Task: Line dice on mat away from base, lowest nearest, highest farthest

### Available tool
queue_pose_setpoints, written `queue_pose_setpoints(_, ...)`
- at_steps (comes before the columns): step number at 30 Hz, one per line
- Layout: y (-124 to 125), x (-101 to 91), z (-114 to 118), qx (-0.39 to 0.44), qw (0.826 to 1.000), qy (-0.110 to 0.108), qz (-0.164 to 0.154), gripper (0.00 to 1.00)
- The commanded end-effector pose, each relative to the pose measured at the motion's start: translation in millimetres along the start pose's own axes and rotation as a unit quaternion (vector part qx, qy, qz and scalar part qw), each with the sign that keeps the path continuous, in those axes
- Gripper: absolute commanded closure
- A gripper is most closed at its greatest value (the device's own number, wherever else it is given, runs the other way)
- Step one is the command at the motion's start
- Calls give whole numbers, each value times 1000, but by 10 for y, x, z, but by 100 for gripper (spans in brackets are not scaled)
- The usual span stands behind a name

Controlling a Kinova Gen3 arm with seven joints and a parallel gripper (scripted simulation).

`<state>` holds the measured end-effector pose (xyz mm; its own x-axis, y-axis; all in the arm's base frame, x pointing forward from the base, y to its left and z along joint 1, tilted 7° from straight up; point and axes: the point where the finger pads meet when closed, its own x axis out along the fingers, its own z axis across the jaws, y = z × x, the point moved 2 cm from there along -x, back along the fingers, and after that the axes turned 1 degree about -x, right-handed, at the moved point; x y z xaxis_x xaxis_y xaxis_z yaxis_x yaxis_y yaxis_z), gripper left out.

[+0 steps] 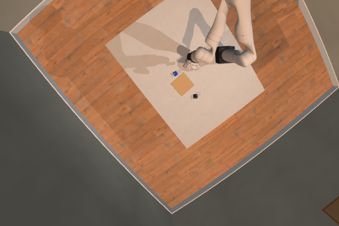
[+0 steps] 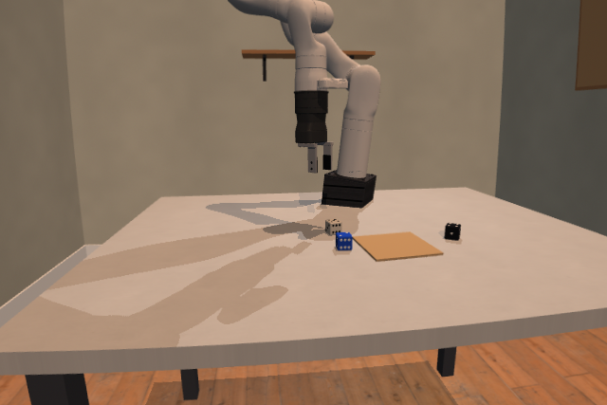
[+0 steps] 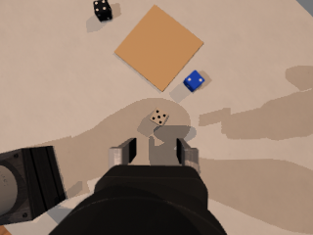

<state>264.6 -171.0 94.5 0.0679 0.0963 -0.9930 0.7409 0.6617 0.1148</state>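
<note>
The tan mat (image 1: 182, 84) (image 2: 396, 246) (image 3: 158, 48) lies flat with no die on it. The blue die (image 1: 175, 73) (image 2: 343, 241) (image 3: 194, 80), two on top, stands on the table just off the mat's edge. The white die (image 2: 333, 227) (image 3: 158, 117), five on top, stands nearer the base, in shadow; the arm makes it hard to pick out in the top view. The black die (image 1: 195, 96) (image 2: 452, 231) (image 3: 103, 10), apparently four on top, stands off the mat's opposite side. My gripper (image 2: 320, 168) (image 3: 156, 146) is open and empty, pointing down well above the table near the white die.
The robot's black base (image 2: 349, 190) (image 3: 41, 183) stands at the table's edge, behind the white die as seen in the exterior view. The pale table (image 1: 219, 103) (image 2: 245, 312) carries the mat and dice. Arm shadows fall across it and over the white die.
</note>
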Motion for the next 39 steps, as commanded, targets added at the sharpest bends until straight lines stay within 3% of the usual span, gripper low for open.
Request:
queue_pose_setpoints(1, 2, 16, 0, 0, 1000, 0, 0, 0)
queue_pose_setpoints(14, 3, 335, 3, 0, 1000, 0, 0, 0)
queue_pose_setpoints(28, 5, 865, 7, 0, 1000, 0, 0, 0)
queue_pose_setpoints(39, 5, 993, 9, 0, 1000, 0, 0, 0)
